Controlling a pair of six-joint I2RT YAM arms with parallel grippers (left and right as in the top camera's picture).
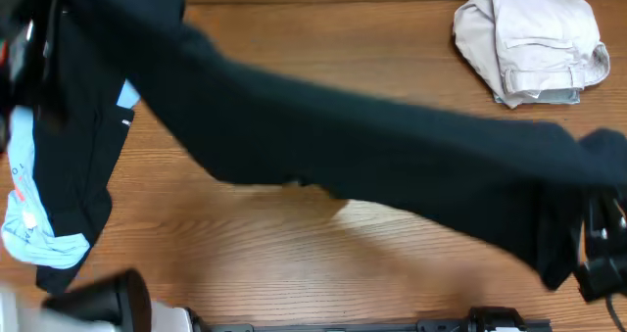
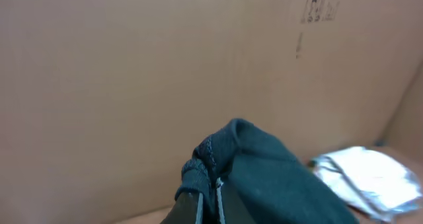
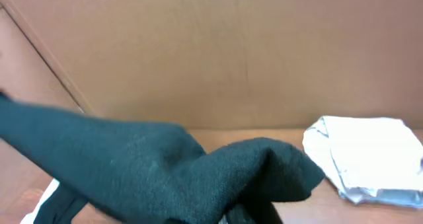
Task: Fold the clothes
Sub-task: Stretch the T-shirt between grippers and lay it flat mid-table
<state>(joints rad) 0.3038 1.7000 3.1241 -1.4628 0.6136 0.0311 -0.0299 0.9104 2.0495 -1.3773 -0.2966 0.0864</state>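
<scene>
A long dark teal garment (image 1: pixel 372 156) hangs stretched in the air across the table, from upper left to lower right. My left gripper (image 1: pixel 39 38) is raised at the far left. In the left wrist view its fingers (image 2: pixel 210 207) are shut on a bunched edge of the garment (image 2: pixel 277 184). My right gripper (image 1: pixel 600 229) holds the other end at the right edge. In the right wrist view the garment (image 3: pixel 132 171) drapes over the jaws (image 3: pixel 248 214) and hides most of them.
Folded beige trousers (image 1: pixel 529 43) lie at the back right, also in the left wrist view (image 2: pixel 363 174) and the right wrist view (image 3: pixel 363 158). A navy and light blue garment (image 1: pixel 29 214) lies at the left edge. A cardboard wall (image 2: pixel 132 65) stands behind the table.
</scene>
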